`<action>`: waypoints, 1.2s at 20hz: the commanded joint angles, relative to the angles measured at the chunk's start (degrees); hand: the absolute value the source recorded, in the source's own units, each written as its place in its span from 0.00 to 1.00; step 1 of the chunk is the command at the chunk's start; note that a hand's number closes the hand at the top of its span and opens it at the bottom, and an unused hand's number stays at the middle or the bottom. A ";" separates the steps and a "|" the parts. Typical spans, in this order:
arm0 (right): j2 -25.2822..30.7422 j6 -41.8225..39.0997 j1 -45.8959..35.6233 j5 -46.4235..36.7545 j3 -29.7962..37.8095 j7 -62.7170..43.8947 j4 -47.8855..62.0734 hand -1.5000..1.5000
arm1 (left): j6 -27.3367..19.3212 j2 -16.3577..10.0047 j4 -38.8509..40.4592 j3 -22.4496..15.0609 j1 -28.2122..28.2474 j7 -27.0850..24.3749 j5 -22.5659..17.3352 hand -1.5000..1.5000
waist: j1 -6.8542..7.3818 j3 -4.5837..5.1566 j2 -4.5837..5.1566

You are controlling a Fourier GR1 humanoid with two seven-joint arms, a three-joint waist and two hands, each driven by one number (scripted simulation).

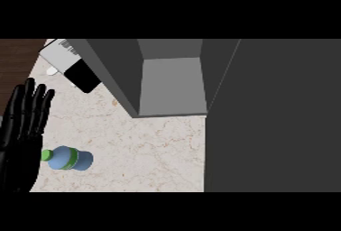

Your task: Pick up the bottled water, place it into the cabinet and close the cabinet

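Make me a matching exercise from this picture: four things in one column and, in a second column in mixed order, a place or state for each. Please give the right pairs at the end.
Things
1. blue plastic water bottle with green cap
2. dark grey box-shaped cabinet
3. black left hand
4. flat black rectangular object

Places or states
A. at the view's left edge, fingers straight
B. open, inner walls showing
C. upper left, beside the cabinet's left wall
D. on the beige stone counter, next to the hand

Pairs: 1-D, 2-B, 3-A, 4-C
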State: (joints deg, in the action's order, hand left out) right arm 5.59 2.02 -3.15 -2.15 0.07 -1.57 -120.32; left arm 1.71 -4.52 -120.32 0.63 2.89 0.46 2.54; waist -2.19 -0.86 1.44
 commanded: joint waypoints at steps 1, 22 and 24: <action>-1.20 -0.58 5.23 1.93 0.62 1.84 -0.77 0.00 | 4.87 -2.87 2.17 3.05 -1.06 -1.85 -5.60 0.00 | 1.90 0.86 -1.45; 0.86 -12.40 36.70 8.31 -17.23 -4.11 -28.73 0.00 | 30.64 -22.80 9.44 26.59 8.99 11.80 -49.40 0.00 | 1.74 0.86 -1.72; 0.32 -11.67 38.61 3.73 -21.49 -3.18 -29.27 0.00 | 31.11 -20.43 11.99 25.04 8.70 9.84 -43.17 0.00 | 1.44 0.90 -1.68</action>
State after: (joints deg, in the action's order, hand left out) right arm 5.76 -9.81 29.62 5.10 -17.06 -3.57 -141.63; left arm 30.10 -24.45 -111.96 24.04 10.87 11.10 -43.20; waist -0.47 0.00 -0.28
